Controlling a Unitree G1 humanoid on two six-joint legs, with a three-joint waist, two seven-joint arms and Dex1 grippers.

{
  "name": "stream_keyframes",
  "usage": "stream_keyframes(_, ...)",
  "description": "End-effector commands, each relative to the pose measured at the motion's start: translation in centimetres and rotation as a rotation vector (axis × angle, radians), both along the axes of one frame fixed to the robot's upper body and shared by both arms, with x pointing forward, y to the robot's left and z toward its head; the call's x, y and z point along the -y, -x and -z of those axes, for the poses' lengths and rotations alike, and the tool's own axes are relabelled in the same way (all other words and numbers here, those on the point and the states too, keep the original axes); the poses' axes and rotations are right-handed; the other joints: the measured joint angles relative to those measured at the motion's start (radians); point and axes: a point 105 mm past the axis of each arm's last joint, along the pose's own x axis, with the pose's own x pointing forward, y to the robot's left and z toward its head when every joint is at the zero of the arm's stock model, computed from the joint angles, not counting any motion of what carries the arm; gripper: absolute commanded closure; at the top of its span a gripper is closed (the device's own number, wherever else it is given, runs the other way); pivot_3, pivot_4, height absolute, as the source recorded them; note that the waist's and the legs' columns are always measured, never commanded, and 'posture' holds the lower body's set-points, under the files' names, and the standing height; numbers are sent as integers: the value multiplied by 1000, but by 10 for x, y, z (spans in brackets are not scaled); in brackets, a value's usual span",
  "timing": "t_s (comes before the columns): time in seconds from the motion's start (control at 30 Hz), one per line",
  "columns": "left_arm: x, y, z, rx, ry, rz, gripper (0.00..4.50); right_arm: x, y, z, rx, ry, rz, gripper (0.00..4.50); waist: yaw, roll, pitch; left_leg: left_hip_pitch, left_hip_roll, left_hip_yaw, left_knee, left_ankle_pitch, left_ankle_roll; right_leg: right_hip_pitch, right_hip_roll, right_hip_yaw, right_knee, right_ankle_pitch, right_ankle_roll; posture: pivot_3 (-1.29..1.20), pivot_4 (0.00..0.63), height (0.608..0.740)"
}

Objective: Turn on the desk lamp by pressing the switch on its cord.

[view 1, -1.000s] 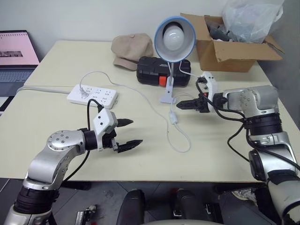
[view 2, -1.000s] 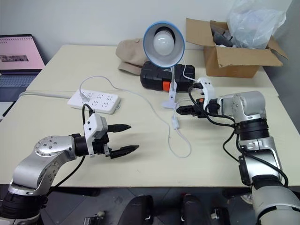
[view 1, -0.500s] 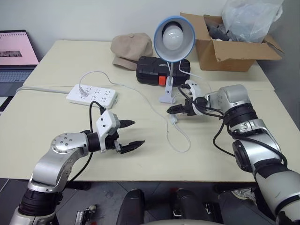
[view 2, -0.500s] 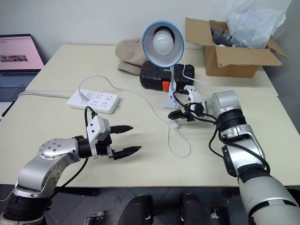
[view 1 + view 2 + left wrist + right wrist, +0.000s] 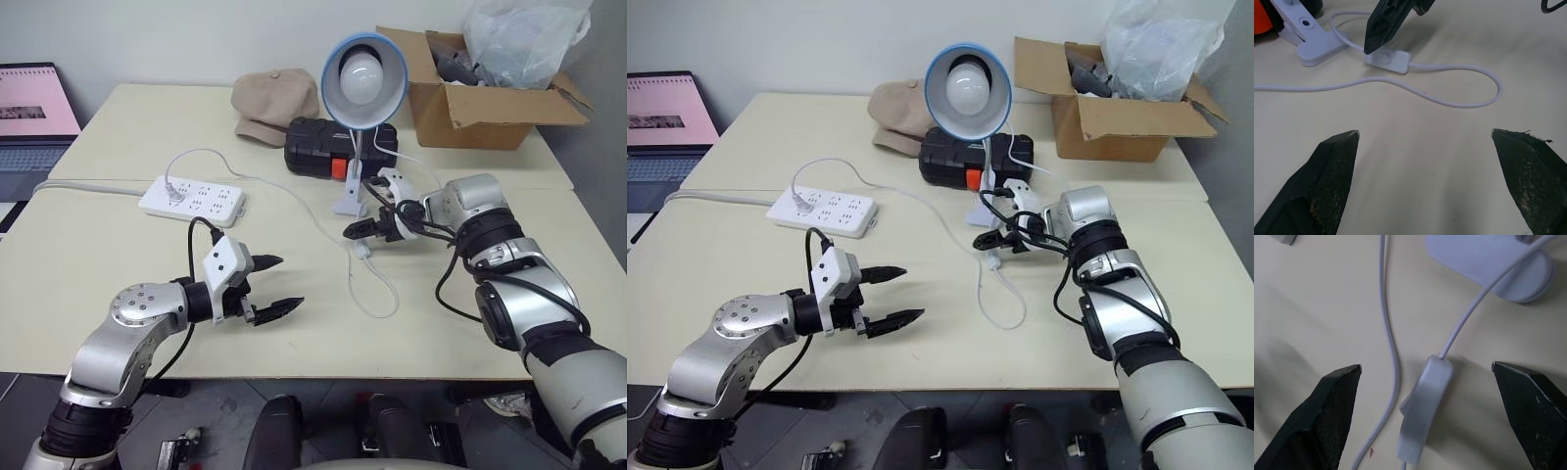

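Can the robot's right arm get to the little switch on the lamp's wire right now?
Probably yes. The right gripper hangs open just above the switch, which lies bare on the table with nothing covering it.

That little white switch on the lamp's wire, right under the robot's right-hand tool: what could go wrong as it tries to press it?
The switch lies loose on the table, so a push from the open right tool might slide it rather than click it. The thin cord loops close by; a finger could snag it and tug the desk lamp, whose clip base merely stands on the table. The switch is narrow, so a fingertip may miss its button.
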Motion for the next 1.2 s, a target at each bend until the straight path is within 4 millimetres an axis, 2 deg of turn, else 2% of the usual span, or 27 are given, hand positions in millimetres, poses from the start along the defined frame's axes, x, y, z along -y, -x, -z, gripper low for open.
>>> stream_keyframes(0.03, 6, 4, -9, 53, 6, 21, 0, -3, -4, -10, 41, 5, -21, 492, 0, 0, 0, 0, 0, 0, 0, 0, 0, 0, 0, 0, 0, 0, 0, 0, 150, 740)
stream_keyframes(0.17, 6, 4, -8, 52, 8, 17, 0, -5, -4, -9, 37, 6, -28, 1620, 0, 0, 0, 0, 0, 0, 0, 0, 0, 0, 0, 0, 0, 0, 0, 0, 150, 740)
stream_keyframes(0.43, 7, 5, -7, 49, 12, 21, 0, 0, -7, -4, 20, -23, 25, 3576, -1, 0, 0, 0, 0, 0, 0, 0, 0, 0, 0, 0, 0, 0, 0, 0, 150, 740)
stream_keyframes(0.53, 7, 6, -7, 47, 12, 23, 0, 3, -8, -4, 13, -40, 37, 4113, -1, 0, 0, 0, 0, 0, 0, 0, 0, 0, 0, 0, 0, 1, -2, 0, 150, 740)
stream_keyframes(0.73, 5, 5, -9, 43, 20, 21, 0, 6, -7, -8, 16, -102, 37, 4113, 0, 0, 0, 0, 0, 0, 0, 0, 0, 0, 0, 0, 0, 1, -2, 0, 150, 740)
stream_keyframes(0.83, -2, 2, -18, 40, 52, -10, 0, 8, -8, -20, 68, -154, 27, 4113, 0, 0, 0, 0, 0, 0, 0, 0, 0, 0, 0, 0, 0, 1, -2, 0, 150, 740)
stream_keyframes(0.97, -20, -4, -32, 27, 53, -74, 0, 9, -7, -47, 166, -273, 17, 4113, 0, 0, 0, -1, 0, -1, 0, 0, 0, -1, 0, -1, 0, 1, -2, 0, 150, 740)
stream_keyframes(1.03, -24, -9, -41, 27, 81, -103, 0, 8, -4, -59, 225, -335, 2, 4113, 0, 0, 0, -2, 0, -1, 0, 0, 0, -1, 0, -1, 0, 0, 1, 0, 150, 740)
stream_keyframes(1.1, -24, -18, -62, 60, 131, -106, 0, 5, 8, -75, 272, -436, -36, 4113, 0, 0, 0, -2, 0, -1, 0, 0, 0, -1, 0, -1, 0, -1, 1, 0, 150, 740)
stream_keyframes(1.2, -16, -25, -84, 71, 214, -82, 0, 3, 24, -84, 296, -480, -85, 4113, 5, 0, 0, -2, 0, -3, 1, 0, 0, -1, 0, -3, 0, -1, 2, 0, 150, 740)
